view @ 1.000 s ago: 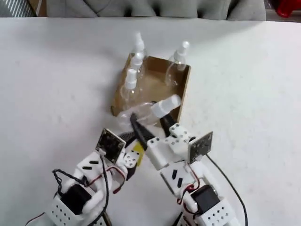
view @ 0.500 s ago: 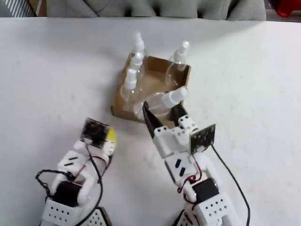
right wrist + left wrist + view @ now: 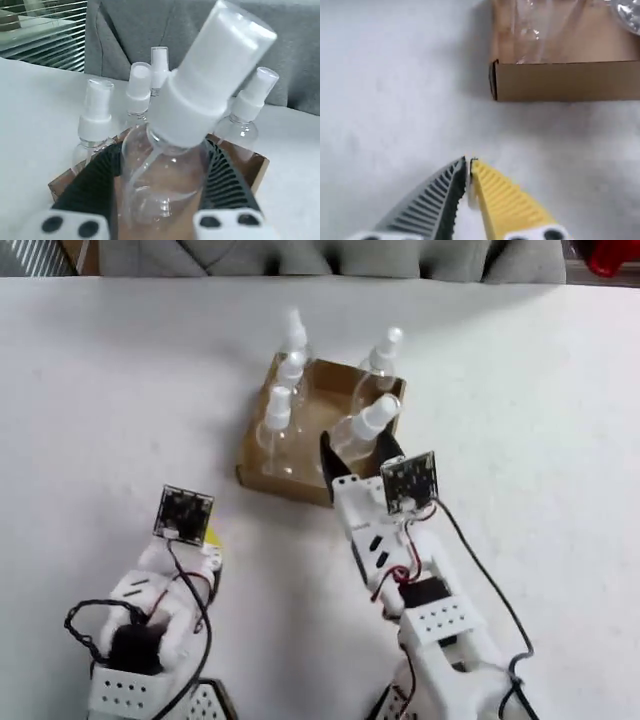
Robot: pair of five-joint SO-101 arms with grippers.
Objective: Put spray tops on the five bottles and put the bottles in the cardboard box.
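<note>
The left gripper (image 3: 468, 172) is pinched shut on nothing, well apart from the cardboard box (image 3: 280, 483). The right gripper (image 3: 161, 175) squeezes a spray bottle (image 3: 360, 430). The bottle is tipped, top pointing away from the arm, just above the box's free corner.

High view overhead, far; wrist views low, close; all share cardboard box (image 3: 282, 481)

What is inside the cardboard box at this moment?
Three capped bottles stand along one side of the cardboard box, a fourth bottle opposite. The right gripper holds a fifth bottle, tilted, over it; its base is hidden.
</note>
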